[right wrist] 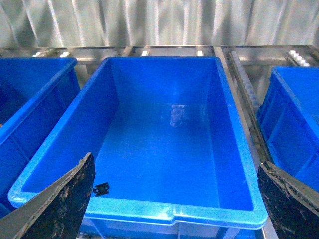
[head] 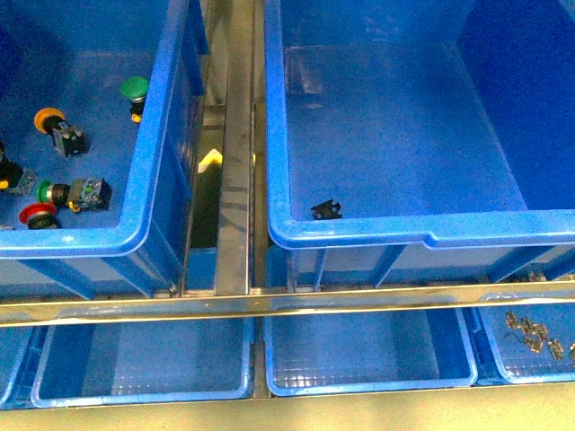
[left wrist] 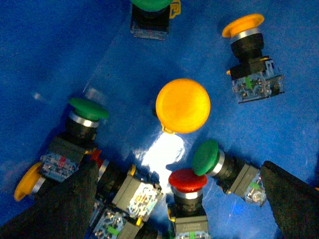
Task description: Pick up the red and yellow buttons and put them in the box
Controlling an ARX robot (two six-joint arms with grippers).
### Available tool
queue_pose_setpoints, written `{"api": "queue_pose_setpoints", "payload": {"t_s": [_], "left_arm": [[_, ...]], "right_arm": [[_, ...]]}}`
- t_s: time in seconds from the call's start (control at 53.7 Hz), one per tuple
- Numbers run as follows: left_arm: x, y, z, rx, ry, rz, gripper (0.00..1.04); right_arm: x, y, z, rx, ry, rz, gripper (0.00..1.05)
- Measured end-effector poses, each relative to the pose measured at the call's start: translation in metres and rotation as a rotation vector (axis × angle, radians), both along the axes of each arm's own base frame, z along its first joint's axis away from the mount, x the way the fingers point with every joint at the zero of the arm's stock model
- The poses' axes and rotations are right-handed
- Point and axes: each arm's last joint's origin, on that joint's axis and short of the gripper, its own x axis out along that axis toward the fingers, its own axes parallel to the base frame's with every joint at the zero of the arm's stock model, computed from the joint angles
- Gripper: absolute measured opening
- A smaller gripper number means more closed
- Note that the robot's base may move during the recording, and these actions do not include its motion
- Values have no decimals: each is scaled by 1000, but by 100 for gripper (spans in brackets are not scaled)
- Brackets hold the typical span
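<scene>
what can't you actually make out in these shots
- Front view: black piece in the box, too small to identify.
- Front view: cut-off button at the left edge, cap unseen.
- Left wrist view: green button cut by the picture edge.
- Left wrist view: yellow button body behind a finger of the left tool.

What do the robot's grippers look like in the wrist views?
The left gripper has two matte black, wedge-shaped fingers with a rough, grainy surface. The right gripper has the same black wedges, its fingers scuffed with pale scratches. No cables, markings or arm links show; the front view shows neither arm.
</scene>
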Motion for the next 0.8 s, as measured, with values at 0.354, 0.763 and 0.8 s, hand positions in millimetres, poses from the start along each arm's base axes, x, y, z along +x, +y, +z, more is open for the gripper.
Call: {"api": "queue_pose_setpoints", "payload": {"t_s": [0.354,0.763,0.8], "left_arm": [[34,7,-27,4,19,-25,97],[58,18,-40,8,20,-49,97],[58,19,-41,6,22,-50,97]], "right_arm": [[0,0,0,0,0,0,98],[0,0,0,0,0,0,98],[0,0,0,0,0,0,98]]}}
